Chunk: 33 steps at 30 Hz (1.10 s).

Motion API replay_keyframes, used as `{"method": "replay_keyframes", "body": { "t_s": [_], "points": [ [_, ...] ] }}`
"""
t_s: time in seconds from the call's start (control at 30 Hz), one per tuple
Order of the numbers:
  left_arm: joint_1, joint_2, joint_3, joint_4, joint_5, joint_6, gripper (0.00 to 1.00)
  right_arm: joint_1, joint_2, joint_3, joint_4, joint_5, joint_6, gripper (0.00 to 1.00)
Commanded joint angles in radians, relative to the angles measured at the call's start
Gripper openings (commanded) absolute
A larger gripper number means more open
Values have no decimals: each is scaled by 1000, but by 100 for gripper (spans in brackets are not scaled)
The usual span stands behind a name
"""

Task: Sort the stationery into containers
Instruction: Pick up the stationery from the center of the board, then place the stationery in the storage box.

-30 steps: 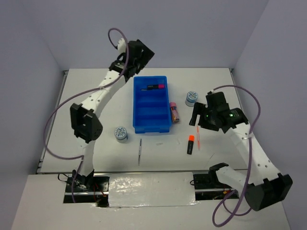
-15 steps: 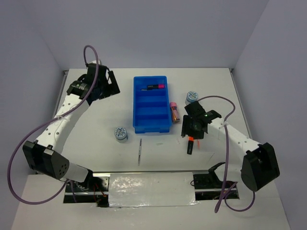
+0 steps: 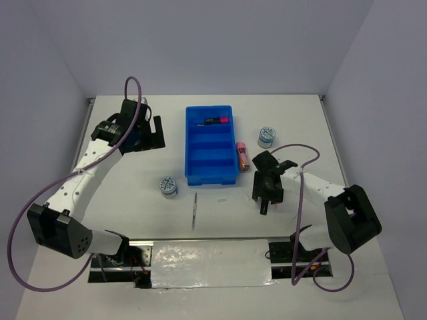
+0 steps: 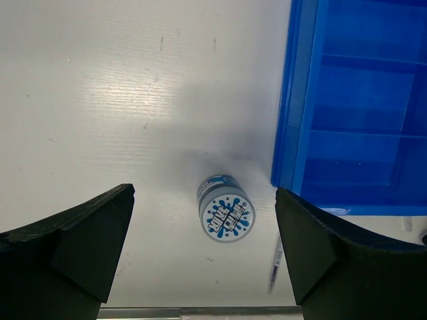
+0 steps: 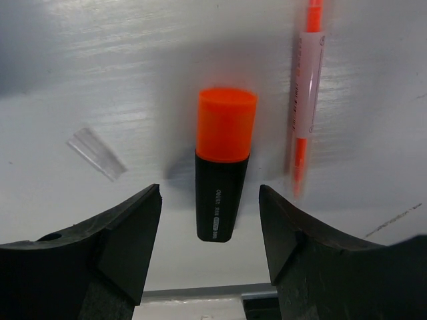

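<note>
A white matte rectangular table top (image 3: 300,113) fills the scene. Plain pale lavender-grey walls box it in: a far wall (image 3: 213,47), a left wall (image 3: 33,120) and a right wall (image 3: 387,100). Along the near edge, a glossy white panel (image 3: 207,263) reflects soft, even light.

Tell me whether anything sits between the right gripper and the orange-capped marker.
Nothing visible does. In the right wrist view the right gripper has its open jaws on either side of the orange-capped marker, with only bare table in the gaps. The thin orange pen lies outside the gap, roughly in line with one finger, and might get nudged.
</note>
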Motion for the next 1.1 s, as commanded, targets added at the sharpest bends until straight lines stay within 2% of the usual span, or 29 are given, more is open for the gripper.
{"method": "replay_keyframes", "body": {
  "t_s": [0.0, 0.2, 0.37, 0.43, 0.47, 0.5, 0.63, 0.7, 0.8, 0.9, 0.97, 1.0, 1.03, 1.07],
  "points": [
    [-1, -30, -17, -7, 20, 47, 99, 8, 1, -17, 48, 37, 23, 68],
    [-1, -44, -54, 0, 45, 44, 99, 8, 31, -66, 87, 9, 36, 67],
    [-1, -62, -52, -4, 45, 54, 99, 8, 30, -61, 83, 14, 48, 61],
    [-1, -67, -49, -7, 43, 63, 99, 8, 36, -58, 90, 1, 37, 49],
    [-1, -70, -48, -9, 40, 65, 99, 10, 48, -57, 92, 0, 36, 36],
    [-1, -73, -48, -9, 42, 67, 99, 8, 54, -55, 94, -2, 33, 30],
    [-1, -85, -40, -20, 43, 68, 99, 10, 22, -15, 42, 24, 39, 19],
    [-1, -94, -35, -21, 42, 73, 99, 13, -54, 57, -46, 69, 34, 13],
    [-1, -111, -34, -26, 31, 76, 99, 22, -148, 221, -169, 142, -16, 12],
    [0, -116, -40, -32, 26, 71, 99, 20, -169, 365, -117, 130, -182, 13],
    [2, -116, -40, -44, 35, 65, 99, 13, -90, 472, -56, 75, -239, 12],
    [3, -116, -40, -49, 42, 62, 99, 11, -35, 529, -66, 78, -216, 10],
    [3, -117, -35, -53, 45, 59, 99, 8, 79, 655, -77, 51, -193, 9],
    [3, -119, -32, -62, 48, 50, 99, 10, 132, 719, -84, 49, -120, 9]
  ]
}}
